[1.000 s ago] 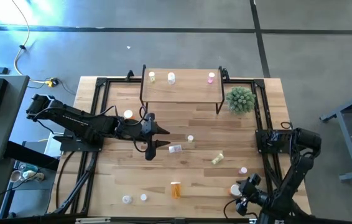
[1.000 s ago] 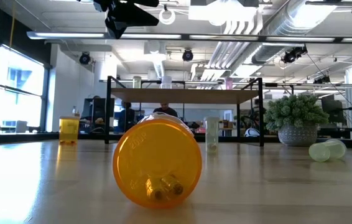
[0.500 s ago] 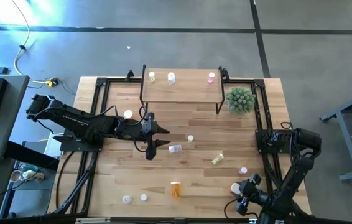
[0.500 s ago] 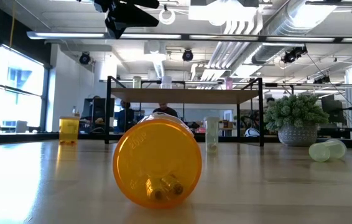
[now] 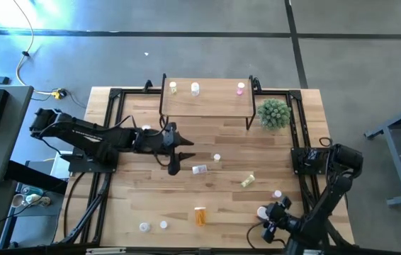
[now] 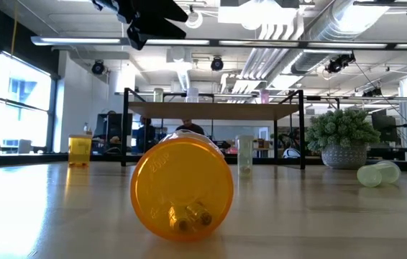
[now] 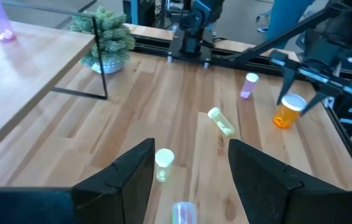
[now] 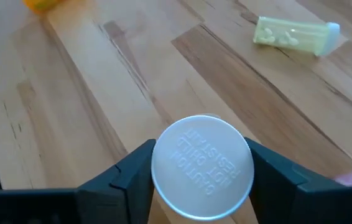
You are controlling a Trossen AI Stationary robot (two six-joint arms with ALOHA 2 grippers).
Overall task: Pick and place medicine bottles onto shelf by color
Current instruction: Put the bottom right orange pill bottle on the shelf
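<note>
Nearest you, an orange bottle (image 6: pixel 182 188) lay on its side at the front of the plank table (image 5: pixel 229 134), two capsules showing through its clear plastic wall. Two white-capped bottles (image 5: pixel 144 227) stood just to its left. At the front right corner your right gripper (image 8: pixel 202 152) was clamped on the round white cap of a second orange bottle (image 7: pixel 286 113), one finger on each side, and a pink bottle (image 5: pixel 277 194) stood near it. Farther in, a yellow-green bottle (image 5: pixel 248 180) lay on its side with pills inside, a clear bottle (image 5: pixel 200 169) lay flat, and a small green bottle (image 7: pixel 163 165) stood upright. Your left gripper (image 5: pixel 179 156) hung above the planks just beside the clear bottle, fingers apart and holding nothing. A third orange bottle (image 6: pixel 79 150) stood upright at far left. Farthest back, the shelf (image 5: pixel 215 106), a pale wooden top on thin black legs, carried three upright bottles: yellow (image 5: pixel 173 87), white (image 5: pixel 195 88) and pink (image 5: pixel 241 88). A spiky green plant (image 5: pixel 273 113) sat by its right end.
</note>
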